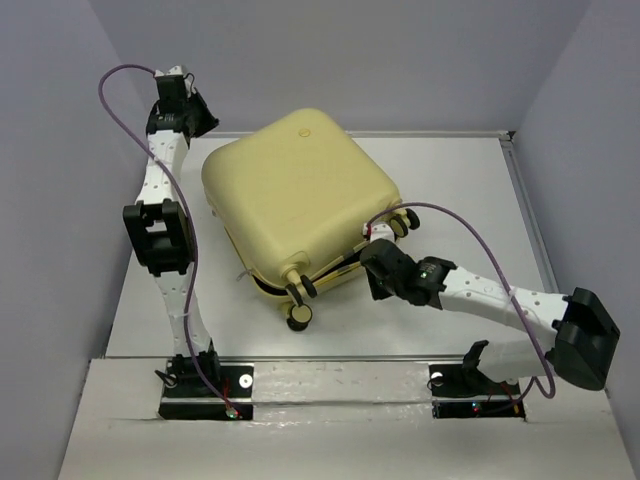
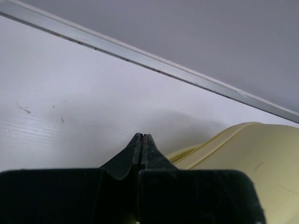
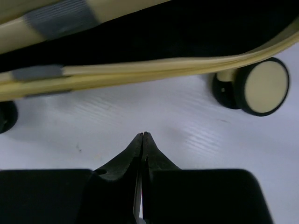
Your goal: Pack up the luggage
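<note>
The luggage [image 1: 300,195], a pale yellow hard-shell suitcase, lies flat on the white table with its lid down but slightly ajar along the wheel side. In the right wrist view a dark gap runs between its two yellow rims [image 3: 140,70], and a black-and-cream wheel [image 3: 261,88] stands at the right. My right gripper [image 1: 366,262] hovers low above the table just off that wheel side, shut and holding nothing [image 3: 143,134]. My left gripper [image 1: 208,124] hangs above the far left corner of the luggage [image 2: 252,154], shut and empty [image 2: 142,136].
The white table [image 1: 450,200] has a metal strip [image 2: 140,56] along its far edge and grey walls on three sides. A second caster [image 1: 299,316] sticks out at the near corner of the luggage. Purple cables loop over both arms.
</note>
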Available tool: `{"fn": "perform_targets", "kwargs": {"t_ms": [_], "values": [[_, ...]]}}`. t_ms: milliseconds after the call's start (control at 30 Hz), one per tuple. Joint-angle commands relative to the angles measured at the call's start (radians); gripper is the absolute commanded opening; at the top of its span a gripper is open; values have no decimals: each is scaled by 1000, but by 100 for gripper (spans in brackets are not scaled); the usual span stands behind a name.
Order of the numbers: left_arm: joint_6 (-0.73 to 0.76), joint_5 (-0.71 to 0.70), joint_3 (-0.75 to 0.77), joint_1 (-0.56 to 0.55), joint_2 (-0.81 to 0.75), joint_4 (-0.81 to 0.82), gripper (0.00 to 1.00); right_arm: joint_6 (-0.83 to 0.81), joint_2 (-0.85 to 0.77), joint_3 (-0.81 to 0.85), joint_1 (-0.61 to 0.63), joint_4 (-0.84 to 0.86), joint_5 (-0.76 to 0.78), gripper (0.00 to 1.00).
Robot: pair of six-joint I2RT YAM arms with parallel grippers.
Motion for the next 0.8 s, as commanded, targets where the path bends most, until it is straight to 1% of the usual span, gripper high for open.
{"fn": "perform_targets", "kwargs": {"t_ms": [0,33,100,233,267,333,367,400,467,500,533,567,600,633,667,733,767], "values": [[66,78,228,-1,96,-130,6,-29,12,14,-146,87,44,7],[69,89,241,1,112,-128,6,-35,20,17,-172,103,27,7],[68,130,215,7,135,-105,6,-58,49,36,-202,150,-1,7],[88,201,227,2,245,-144,6,-79,113,80,-278,218,-43,7],[94,207,223,1,255,-149,6,-85,129,89,-292,262,-60,7],[108,227,154,-7,253,-137,6,-92,175,126,-320,296,-96,7],[108,250,61,-10,241,-100,6,-96,193,141,-338,319,-108,7],[105,256,1,-13,220,-73,6,-101,210,157,-349,333,-114,7],[99,250,-134,-21,132,-8,6,-107,256,197,-372,380,-167,7],[79,230,-270,-21,97,51,6,-107,270,206,-383,400,-182,7],[71,225,-346,-19,22,87,6,-108,282,215,-399,422,-197,7],[63,209,-472,-18,-13,111,6,-110,316,240,-410,455,-232,7],[56,208,-536,-18,-52,128,6,-108,334,258,-419,469,-247,7],[37,201,-608,-18,-127,189,6,-107,356,279,-439,482,-269,7],[25,207,-723,-18,-159,214,6,-110,407,334,-439,500,-316,7],[5,230,-809,-18,-244,244,6,-113,469,411,-462,502,-356,7],[-15,236,-854,-19,-277,256,6,-115,501,457,-462,499,-432,7]]}}
